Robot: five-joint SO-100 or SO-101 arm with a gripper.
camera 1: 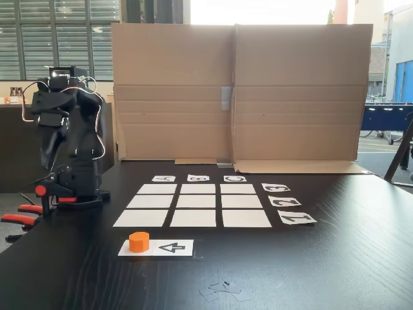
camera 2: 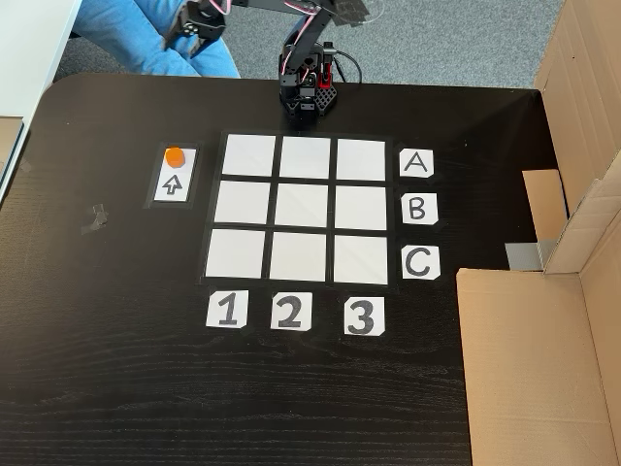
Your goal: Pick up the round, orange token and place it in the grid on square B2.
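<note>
The orange token [camera 1: 139,241] [camera 2: 174,155] stands upright on a white strip with a black arrow [camera 1: 169,247] [camera 2: 172,184], just outside the grid [camera 1: 157,189] [camera 2: 250,155]. Square B2 [camera 1: 197,201] [camera 2: 304,205], the centre cell, is a blank white rectangle with nothing on it. The black arm [camera 1: 68,139] is folded up over its base [camera 2: 309,97] at the table's edge, well away from the token. In a fixed view from above, its gripper [camera 2: 197,19] reaches out past the table edge. Its jaws are too small and dark to read.
A tall cardboard wall [camera 1: 239,90] [camera 2: 543,359] closes off one side of the table. Red-orange clamp handles [camera 1: 19,218] stick out beside the arm. Letter labels [camera 2: 415,163] and number labels [camera 2: 288,312] edge the grid. Small paper scraps [camera 1: 222,289] lie near the front edge. Blue cloth [camera 2: 146,34] shows beyond the table.
</note>
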